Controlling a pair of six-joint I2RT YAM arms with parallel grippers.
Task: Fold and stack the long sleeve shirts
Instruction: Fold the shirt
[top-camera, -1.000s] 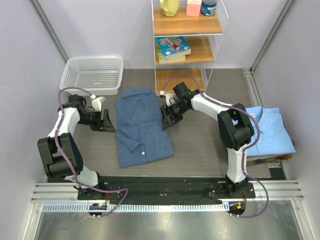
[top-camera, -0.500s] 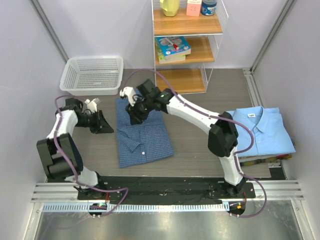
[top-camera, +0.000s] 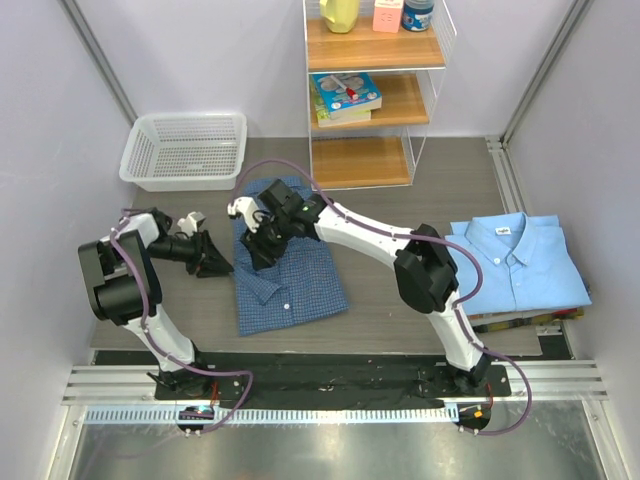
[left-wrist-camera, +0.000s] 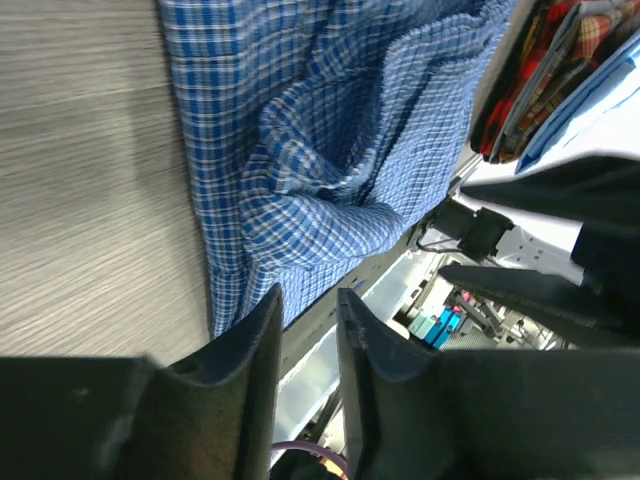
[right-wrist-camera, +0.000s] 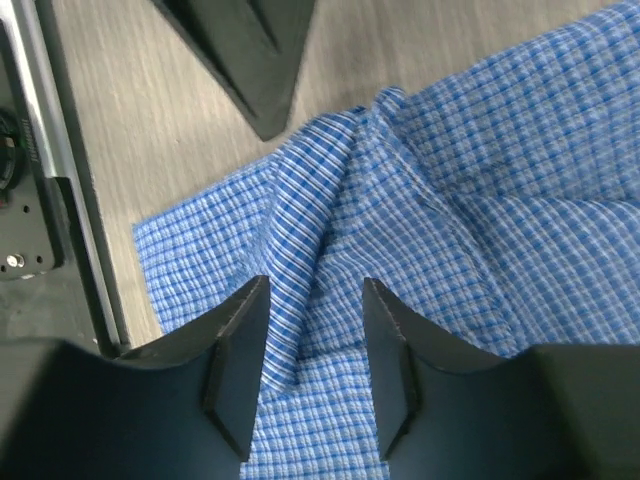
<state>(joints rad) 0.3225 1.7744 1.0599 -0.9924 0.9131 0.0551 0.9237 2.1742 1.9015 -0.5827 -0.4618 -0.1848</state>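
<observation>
In mid-table the dark blue checked shirt lies half folded, the right gripper low over its left part, jaws parted astride a cloth ridge, the left gripper just beside it, narrowly parted, empty, and the light blue shirt folded far right.

Checked shirt reads as soft matt woven cloth, creased; the plain shirt at three o'clock looks smoother. Table: matt grey wood grain. Basket at eleven: white plastic mesh.

Right gripper: is carried across the checked shirt to its left part.
Left gripper: is brought nearer its edge, apparently.
</observation>
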